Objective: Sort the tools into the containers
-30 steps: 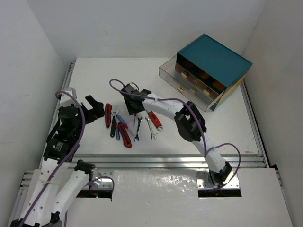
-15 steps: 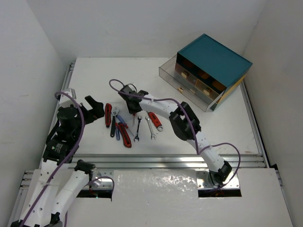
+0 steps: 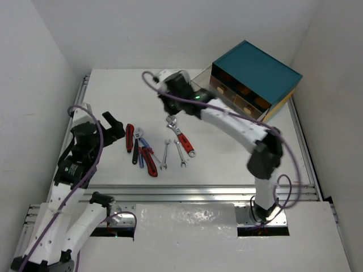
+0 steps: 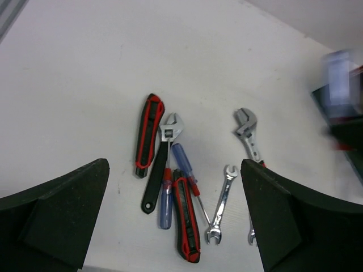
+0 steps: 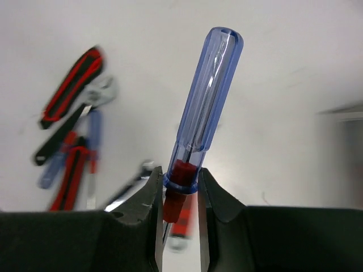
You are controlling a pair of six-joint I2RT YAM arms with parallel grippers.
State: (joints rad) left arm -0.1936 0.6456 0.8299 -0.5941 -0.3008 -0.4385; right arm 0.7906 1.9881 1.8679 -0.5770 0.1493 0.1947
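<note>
My right gripper (image 5: 177, 177) is shut on a small screwdriver (image 5: 206, 111) with a clear blue handle and red collar, held up off the table. In the top view that gripper (image 3: 169, 103) hangs left of the teal-topped chest (image 3: 256, 70). The other tools lie in a loose group: two red-and-black handled tools (image 4: 148, 134) (image 4: 188, 222), a black-handled adjustable wrench (image 4: 161, 165), two blue screwdrivers (image 4: 164, 199), two silver spanners (image 4: 222, 205) and a red-handled adjustable wrench (image 3: 182, 136). My left gripper (image 4: 174, 170) stands open above them, touching nothing.
A smoky translucent drawer (image 3: 205, 85) sticks out of the chest toward the right arm. Orange drawers with cream knobs (image 3: 245, 103) fill the chest's front. A metal rail (image 3: 198, 191) runs along the table's near edge; white walls close in the sides.
The right gripper closed on the blue screwdriver among the tools, then rose and swung toward the far side, nearer the chest. The left arm stayed put.
</note>
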